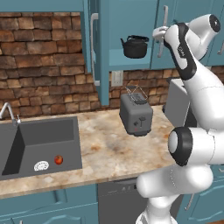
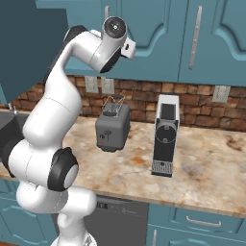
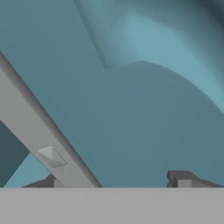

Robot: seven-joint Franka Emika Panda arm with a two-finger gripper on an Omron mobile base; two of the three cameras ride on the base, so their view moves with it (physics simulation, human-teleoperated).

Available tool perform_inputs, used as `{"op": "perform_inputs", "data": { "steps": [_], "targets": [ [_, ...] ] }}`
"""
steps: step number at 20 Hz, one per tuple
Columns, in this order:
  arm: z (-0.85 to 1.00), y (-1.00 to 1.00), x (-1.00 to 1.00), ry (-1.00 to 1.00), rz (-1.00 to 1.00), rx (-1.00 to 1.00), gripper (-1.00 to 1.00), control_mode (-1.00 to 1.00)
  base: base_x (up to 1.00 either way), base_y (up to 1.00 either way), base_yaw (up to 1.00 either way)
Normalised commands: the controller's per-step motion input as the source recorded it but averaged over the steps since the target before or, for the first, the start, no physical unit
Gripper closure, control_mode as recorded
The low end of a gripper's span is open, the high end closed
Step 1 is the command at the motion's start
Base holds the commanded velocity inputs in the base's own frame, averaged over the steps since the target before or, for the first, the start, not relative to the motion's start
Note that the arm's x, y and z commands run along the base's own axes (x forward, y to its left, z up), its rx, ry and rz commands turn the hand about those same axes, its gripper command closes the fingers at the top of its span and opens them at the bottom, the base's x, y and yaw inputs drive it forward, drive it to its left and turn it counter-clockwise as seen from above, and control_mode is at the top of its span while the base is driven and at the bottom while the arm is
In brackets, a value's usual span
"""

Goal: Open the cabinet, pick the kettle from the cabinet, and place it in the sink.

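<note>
- The cabinet (image 1: pixel 127 26) already has its left door (image 1: pixel 95 48) swung out edge-on, so the kettle (image 1: pixel 134 46) sits exposed on the lower shelf, upright, spout to the left.
- The gripper (image 1: pixel 160 31) is up at the handle (image 1: pixel 165 26) of the right door, which is closed; I judge it means to clear that door for easier reach.
- In the hand view the silver handle (image 3: pixel 41 135) runs slantwise past the left fingertip (image 3: pixel 43 183), with the right fingertip (image 3: pixel 183 179) well apart. The fingers look spread, but whether they grip the bar I cannot tell.
- The sink (image 1: pixel 26 168) lies well to the left, holding a small red thing (image 1: pixel 58 159) and a white one (image 1: pixel 41 166).
- A toaster (image 1: pixel 136 114) stands on the counter (image 1: pixel 105 144) below the kettle, a coffee machine (image 2: pixel 166 134) beside it; both could snag a low carry.
</note>
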Motion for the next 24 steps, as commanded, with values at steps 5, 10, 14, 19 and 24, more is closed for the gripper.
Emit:
{"op": "perform_inputs", "data": {
  "steps": [5, 10, 14, 19, 24],
  "targets": [
    [0.0, 0.23, 0.16, 0.0, 0.0, 0.0, 1.0, -1.0, 0.0, 0.0, 0.0],
    [0.03, 0.26, 0.11, -0.03, 0.0, 0.0, 1.0, -1.0, 0.0, 0.0, 0.0],
    [0.06, 0.3, 0.08, -0.04, 0.0, 0.0, 1.0, -1.0, 0.0, 0.0, 0.0],
    [0.08, 0.31, 0.06, -0.03, 0.0, -0.01, 1.0, -1.0, 0.0, 0.0, 0.0],
    [0.1, 0.35, 0.06, 0.0, 0.0, -0.04, 1.0, -1.0, 0.0, 0.0, 0.0]
  ]
}}
